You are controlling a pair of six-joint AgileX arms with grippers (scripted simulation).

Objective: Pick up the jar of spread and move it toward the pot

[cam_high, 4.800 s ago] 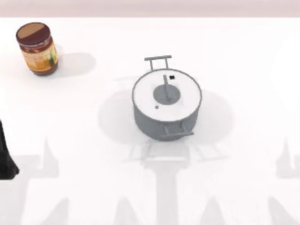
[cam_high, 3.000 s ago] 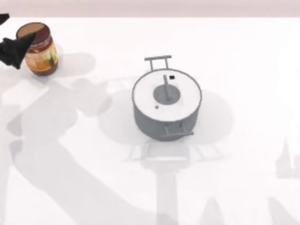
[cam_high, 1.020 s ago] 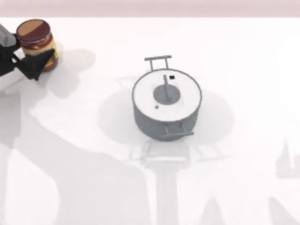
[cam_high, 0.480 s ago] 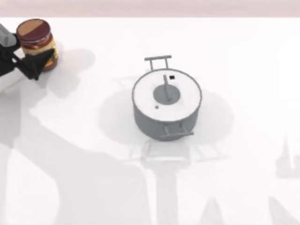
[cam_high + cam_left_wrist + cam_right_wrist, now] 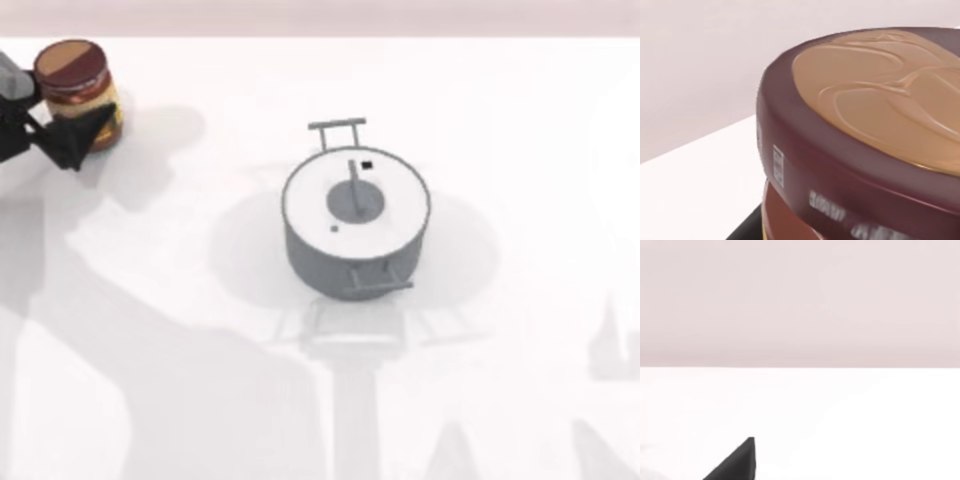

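The jar of spread (image 5: 78, 92), with a dark red and tan lid and an orange label, stands at the table's far left corner. My left gripper (image 5: 52, 116) comes in from the left edge and is shut on the jar's body, with one dark finger (image 5: 78, 140) across its near side. The jar's lid (image 5: 875, 125) fills the left wrist view, and a dark finger (image 5: 747, 229) shows beside the label. The grey pot (image 5: 356, 222), with a white lid and a centre knob, sits mid-table, well to the right of the jar. My right arm is outside the top view.
The pot's two bar handles (image 5: 337, 126) stick out at its far and near sides. Bare white table lies between the jar and the pot. The right wrist view shows only table, the back wall and a dark tip of my right gripper (image 5: 740, 462).
Since 4.8 s ago my left gripper has come in from the left edge and closed round the jar. Over the last second the jar and gripper have barely shifted. The pot has not moved.
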